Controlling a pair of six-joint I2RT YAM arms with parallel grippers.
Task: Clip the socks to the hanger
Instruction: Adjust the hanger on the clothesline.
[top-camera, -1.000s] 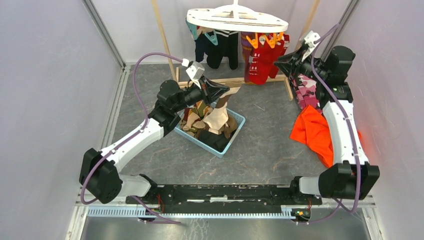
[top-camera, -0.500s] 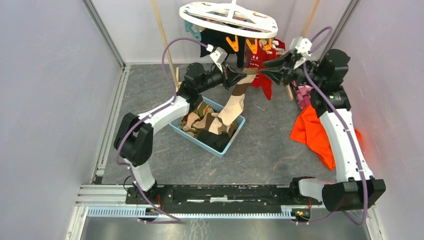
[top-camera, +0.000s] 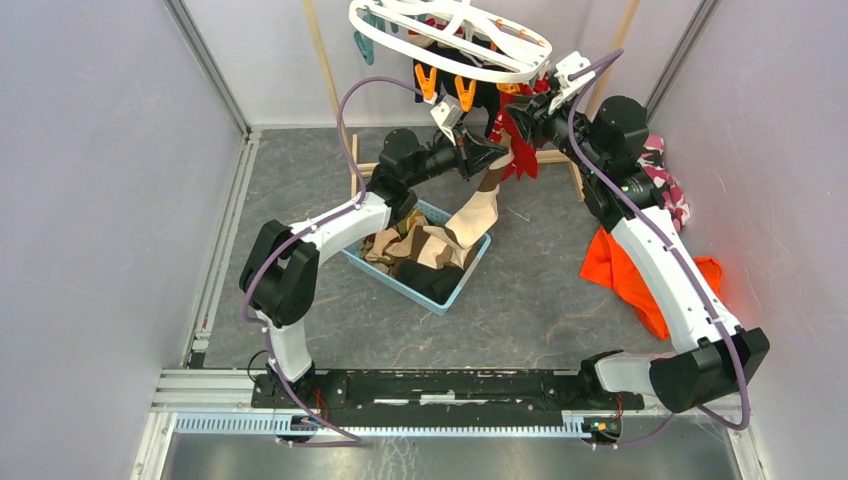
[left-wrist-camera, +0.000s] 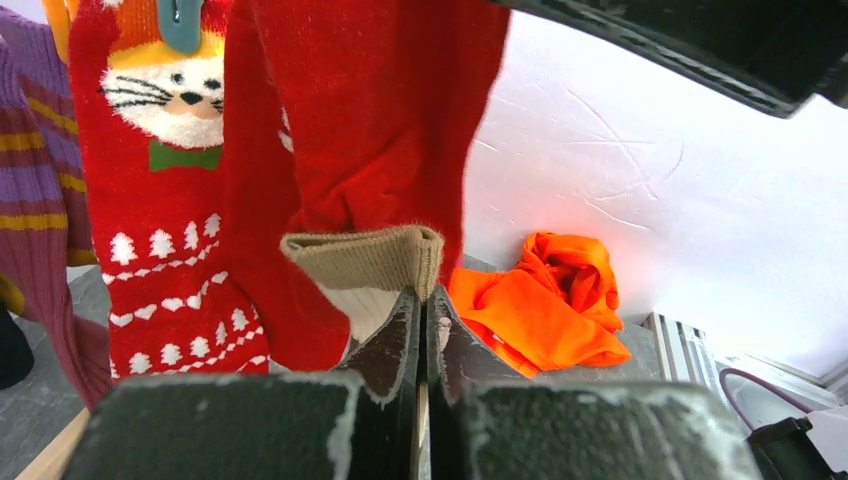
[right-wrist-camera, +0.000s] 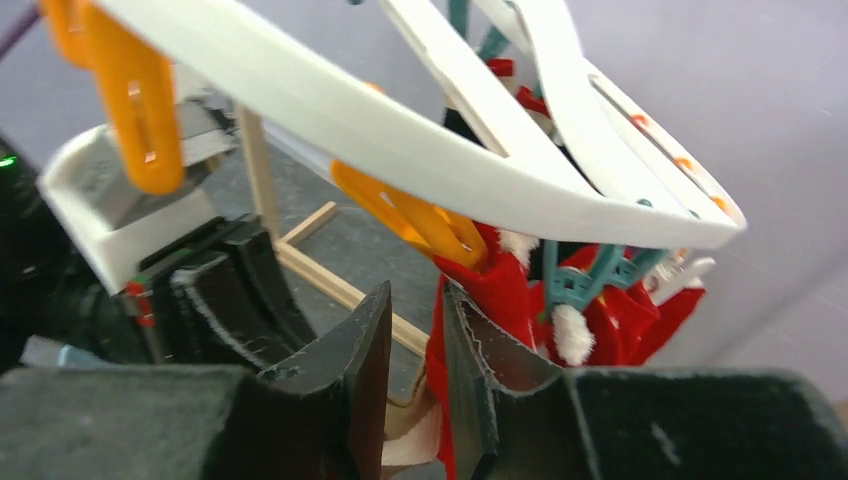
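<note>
**Top and both wrist views.** Nearest my bases, below and in front of the hanger (top-camera: 500, 72), the blue basket (top-camera: 462, 277) holds a heap of beige-brown and dark socks (top-camera: 410, 250) not yet clipped.

One beige sock (top-camera: 480, 215) rises from that heap to my left gripper (top-camera: 490, 158), whose jaws are pressed together on its cuff. A second ago this gripper was farther to the left. It has since carried the cuff across beneath the hanger's near rim.

My right gripper (top-camera: 520, 125) has come in from the hanger's right side to just under the same rim. Its jaws stand slightly apart, with an orange clip (right-wrist-camera: 420, 220) just above them, and I cannot tell that they grip anything.

The hanger itself has tilted during the same second.

Judgement: cuff and clip are now brought close together, so the step in hand is opening the clip to take the cuff.

Farthest, red socks (left-wrist-camera: 165, 200) and a purple striped sock (left-wrist-camera: 30, 200) already hang from the hanger's clips.
</note>
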